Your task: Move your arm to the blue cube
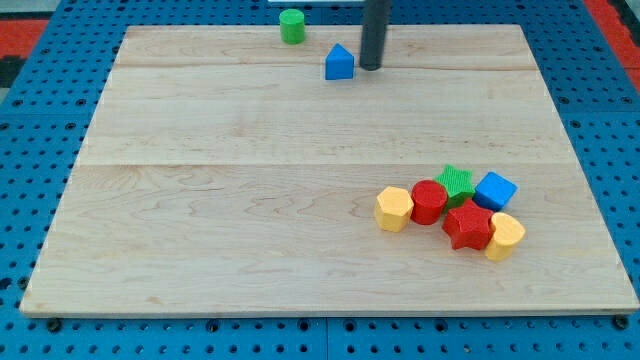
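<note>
My tip (371,67) on wooden board (250,200), far from blue cube (495,190).

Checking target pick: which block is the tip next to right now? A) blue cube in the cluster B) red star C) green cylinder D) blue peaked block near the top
D: my tip stands just right of the blue peaked block, far from the blue cube.

My dark rod hangs upright near the view's top, my tip (371,67) touching the board.
</note>
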You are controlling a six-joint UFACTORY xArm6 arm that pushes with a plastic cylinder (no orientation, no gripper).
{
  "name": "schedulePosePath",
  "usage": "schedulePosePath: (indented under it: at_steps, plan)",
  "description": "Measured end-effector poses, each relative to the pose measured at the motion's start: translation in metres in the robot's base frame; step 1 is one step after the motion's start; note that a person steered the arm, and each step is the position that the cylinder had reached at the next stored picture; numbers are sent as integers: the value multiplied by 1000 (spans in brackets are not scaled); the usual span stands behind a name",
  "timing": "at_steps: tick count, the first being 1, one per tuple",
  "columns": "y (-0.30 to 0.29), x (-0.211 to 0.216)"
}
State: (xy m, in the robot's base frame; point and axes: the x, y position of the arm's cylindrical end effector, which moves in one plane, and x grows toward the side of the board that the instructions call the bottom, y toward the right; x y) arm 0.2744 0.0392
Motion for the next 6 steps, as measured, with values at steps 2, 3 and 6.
schedulePosePath:
  at_steps: [2,3,6]
  plan:
    - [-38,-13]
    - [42,49]
    - [214,275]
